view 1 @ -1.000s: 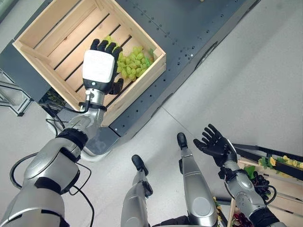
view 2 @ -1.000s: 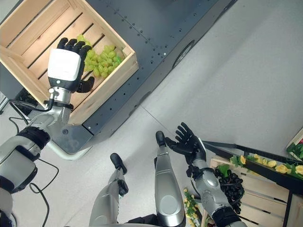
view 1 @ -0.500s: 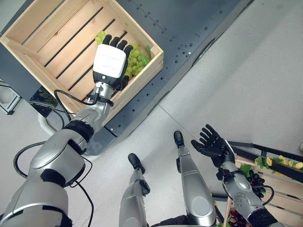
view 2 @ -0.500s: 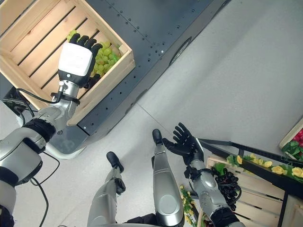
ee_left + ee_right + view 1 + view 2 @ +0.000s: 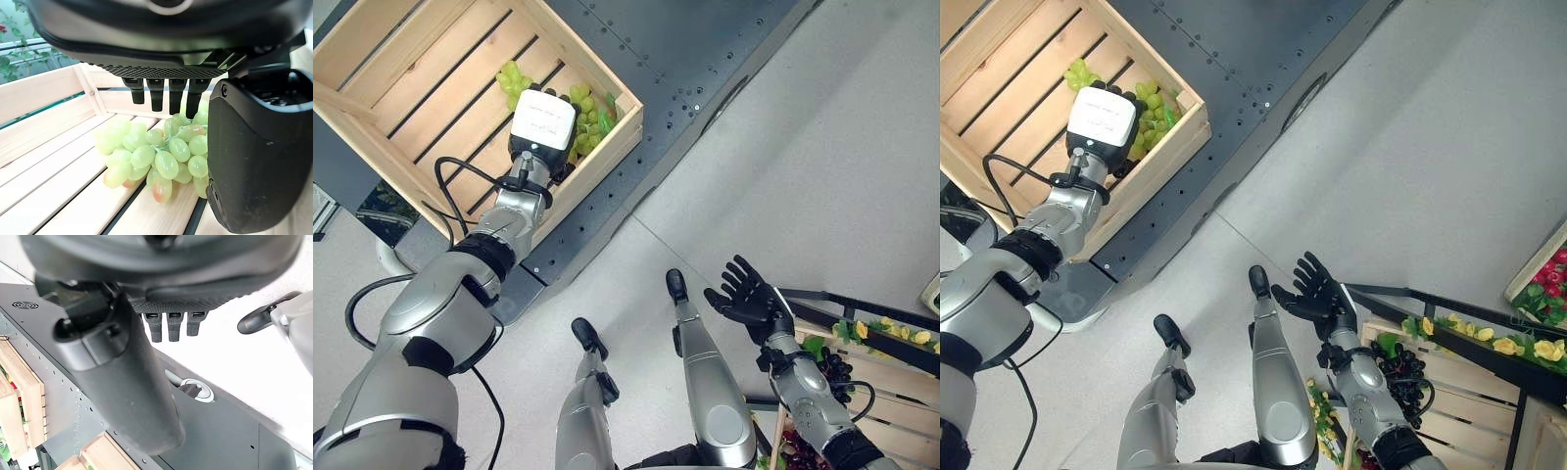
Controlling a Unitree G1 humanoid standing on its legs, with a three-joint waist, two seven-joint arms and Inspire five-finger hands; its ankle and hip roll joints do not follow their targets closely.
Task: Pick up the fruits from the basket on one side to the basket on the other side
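Note:
A bunch of green grapes (image 5: pixel 161 156) lies on the slats in the near right corner of a pale wooden crate (image 5: pixel 401 59). My left hand (image 5: pixel 541 122) hovers right over the bunch, white back up. Its fingers (image 5: pixel 157 95) reach down behind the grapes and its thumb (image 5: pixel 254 161) stands beside them, apart from the fruit, so the hand is open. Green grapes (image 5: pixel 512 76) stick out past the hand on both sides. At the lower right my right hand (image 5: pixel 744 299) is held open, palm up, with nothing in it, above the floor.
The crate sits on a dark grey platform (image 5: pixel 705 49). Another wooden crate (image 5: pixel 891 392) at the lower right holds dark grapes (image 5: pixel 1405 377) and red grapes (image 5: pixel 1508 345). Grey floor (image 5: pixel 822 166) lies between the two.
My left hand has moved further over the green grapes and down toward them. The view has shifted a little. The right hand stays open in place.

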